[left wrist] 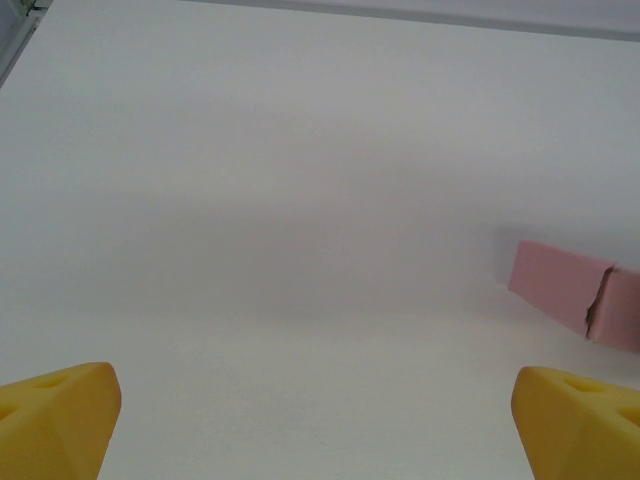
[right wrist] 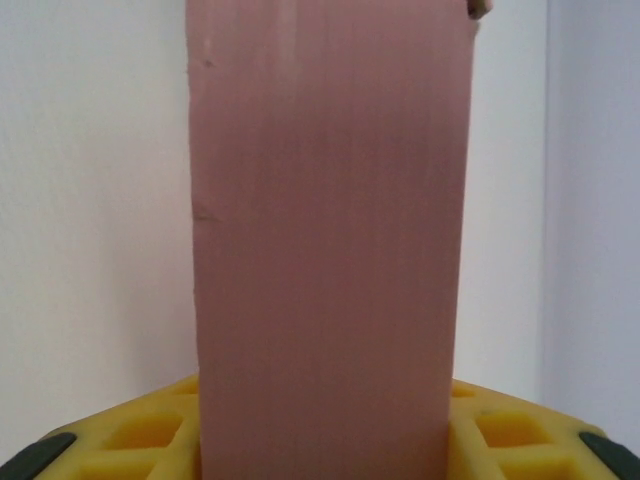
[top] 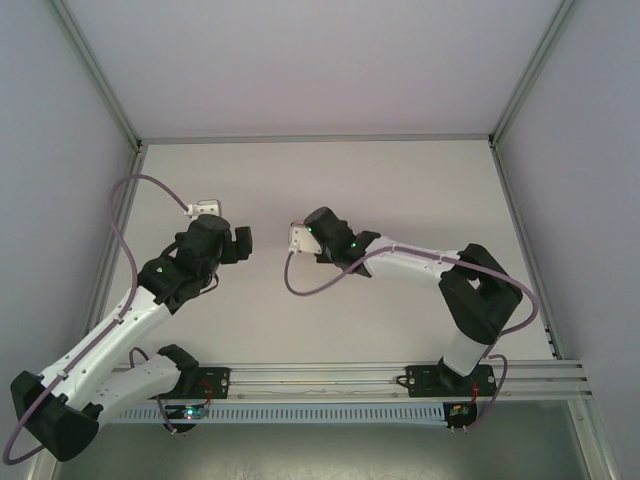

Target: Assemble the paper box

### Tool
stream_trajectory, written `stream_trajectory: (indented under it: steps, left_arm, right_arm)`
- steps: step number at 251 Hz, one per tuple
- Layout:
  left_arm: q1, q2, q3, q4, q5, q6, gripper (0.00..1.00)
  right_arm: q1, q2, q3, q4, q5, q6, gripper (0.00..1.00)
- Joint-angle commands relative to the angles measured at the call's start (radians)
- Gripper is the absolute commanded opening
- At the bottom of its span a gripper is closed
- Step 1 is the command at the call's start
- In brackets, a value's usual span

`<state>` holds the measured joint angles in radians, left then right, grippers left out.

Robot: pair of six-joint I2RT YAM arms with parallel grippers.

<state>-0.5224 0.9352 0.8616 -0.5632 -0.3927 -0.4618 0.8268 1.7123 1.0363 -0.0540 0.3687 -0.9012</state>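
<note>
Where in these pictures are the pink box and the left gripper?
pink box (right wrist: 325, 230), right wrist view, middle of its broad face.
left gripper (left wrist: 318, 410), left wrist view, midway between its yellow jaws.

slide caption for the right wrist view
Right gripper closed on the pink paper box, yellow fingers against both its sides
</note>
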Motion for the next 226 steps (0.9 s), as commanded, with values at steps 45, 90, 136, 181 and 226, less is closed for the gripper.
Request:
stream_trajectory:
  steps: [45, 90, 136, 181, 226]
  left_arm:
    - [0.005, 0.024, 0.003, 0.032, 0.007, 0.034, 1.00]
    - [0.005, 0.019, -0.001, 0.032, 0.008, 0.035, 1.00]
    - [0.005, 0.023, -0.003, 0.034, 0.012, 0.036, 1.00]
    - [0.005, 0.017, -0.009, 0.031, 0.016, 0.034, 1.00]
    - [0.006, 0.005, -0.014, 0.032, 0.022, 0.032, 1.00]
  right_arm:
    - [-0.035, 0.125, -0.129, 0.516, 0.068, -0.368, 0.47]
    - [-0.031, 0.151, -0.128, 0.443, 0.071, -0.314, 0.48]
    - [-0.003, 0.135, -0.095, 0.325, 0.060, -0.228, 0.60]
    - [0.003, 0.086, -0.062, 0.203, -0.004, -0.134, 0.74]
    - [0.024, 0.056, -0.029, 0.090, -0.041, -0.082, 0.80]
